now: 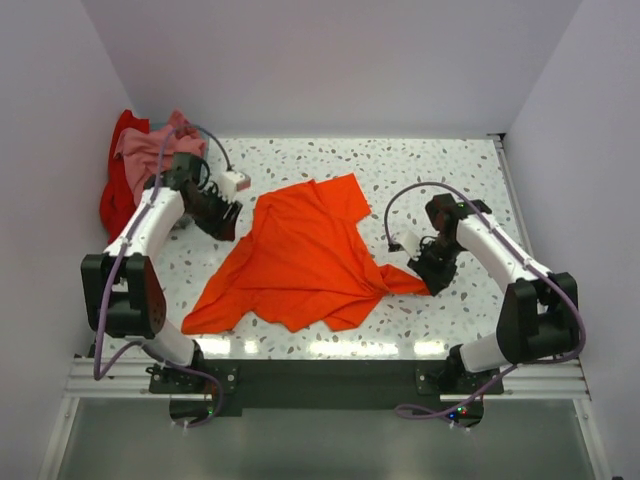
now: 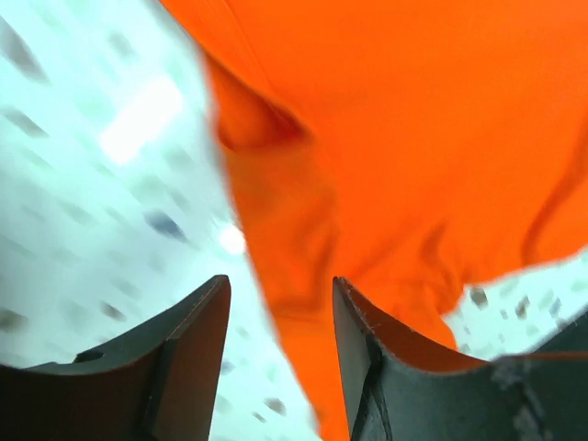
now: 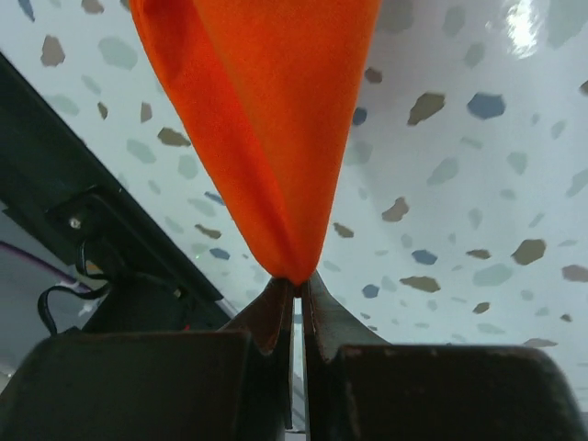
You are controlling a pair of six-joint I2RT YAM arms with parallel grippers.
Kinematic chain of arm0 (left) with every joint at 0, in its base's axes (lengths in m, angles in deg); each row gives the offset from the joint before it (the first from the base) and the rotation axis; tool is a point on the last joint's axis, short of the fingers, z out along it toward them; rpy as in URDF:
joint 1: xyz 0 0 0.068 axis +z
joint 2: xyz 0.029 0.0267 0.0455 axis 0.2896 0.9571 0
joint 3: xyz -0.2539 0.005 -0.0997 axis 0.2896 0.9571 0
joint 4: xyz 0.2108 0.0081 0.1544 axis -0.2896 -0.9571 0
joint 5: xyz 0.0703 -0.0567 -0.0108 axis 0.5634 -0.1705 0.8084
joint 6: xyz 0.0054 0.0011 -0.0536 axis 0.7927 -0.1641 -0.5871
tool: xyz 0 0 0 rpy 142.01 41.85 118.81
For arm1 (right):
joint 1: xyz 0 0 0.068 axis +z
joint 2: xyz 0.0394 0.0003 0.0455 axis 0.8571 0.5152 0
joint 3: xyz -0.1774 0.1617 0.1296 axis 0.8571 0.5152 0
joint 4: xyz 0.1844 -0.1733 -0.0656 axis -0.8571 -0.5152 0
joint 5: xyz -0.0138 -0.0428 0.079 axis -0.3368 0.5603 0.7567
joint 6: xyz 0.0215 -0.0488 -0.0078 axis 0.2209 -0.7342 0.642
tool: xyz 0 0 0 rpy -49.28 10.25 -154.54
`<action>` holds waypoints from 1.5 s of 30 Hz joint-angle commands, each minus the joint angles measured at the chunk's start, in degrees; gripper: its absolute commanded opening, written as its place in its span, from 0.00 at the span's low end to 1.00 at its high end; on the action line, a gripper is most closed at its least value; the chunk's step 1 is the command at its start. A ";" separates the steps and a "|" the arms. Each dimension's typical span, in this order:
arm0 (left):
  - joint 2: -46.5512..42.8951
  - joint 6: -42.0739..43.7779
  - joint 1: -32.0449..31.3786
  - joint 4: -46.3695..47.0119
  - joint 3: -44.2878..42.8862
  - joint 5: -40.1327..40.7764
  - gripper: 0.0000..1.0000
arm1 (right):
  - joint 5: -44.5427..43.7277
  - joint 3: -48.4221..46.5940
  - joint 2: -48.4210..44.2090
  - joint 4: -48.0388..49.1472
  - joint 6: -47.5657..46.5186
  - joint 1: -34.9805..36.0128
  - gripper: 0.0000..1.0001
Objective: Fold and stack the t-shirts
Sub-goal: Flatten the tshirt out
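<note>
Right fingers (image 3: 272, 317) tight on orange t-shirt (image 3: 266, 138)

Open tabletop (image 1: 450, 170) beyond orange t-shirt (image 1: 300, 260)

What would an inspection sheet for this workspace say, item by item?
Surface: speckled white table.
Job's things: orange shirt spread out and wrinkled mid-table; pink shirt heaped on red shirt at the far left corner.
Clutter: nothing seen.
Grippers: left gripper open at the orange shirt's left edge; right gripper shut on a corner of the orange shirt.
Cables: purple cables loop above both arms.
Surroundings: plain white walls; metal rail at the near edge.
</note>
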 commanded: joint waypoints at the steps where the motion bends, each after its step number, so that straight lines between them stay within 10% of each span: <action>1: 1.92 -1.31 -2.59 10.17 -9.54 -9.70 0.55 | -0.49 1.48 -3.56 -6.27 -3.97 -2.55 0.00; 10: 28.39 -5.98 -9.20 15.19 -31.97 -5.49 0.47 | -3.39 -0.09 -0.58 -8.65 -4.51 -10.90 0.00; 29: 15.22 -0.70 -6.59 22.14 2.38 19.21 0.26 | 1.26 -9.49 17.79 -11.64 0.68 -12.84 0.00; 35: 6.69 -1.31 -4.44 20.65 0.48 4.46 0.37 | 2.14 -9.50 18.33 -12.26 0.50 -12.84 0.00; 45: 23.03 -8.43 -16.14 23.01 -19.66 2.77 0.43 | 1.35 -8.27 18.06 -11.38 1.47 -14.23 0.00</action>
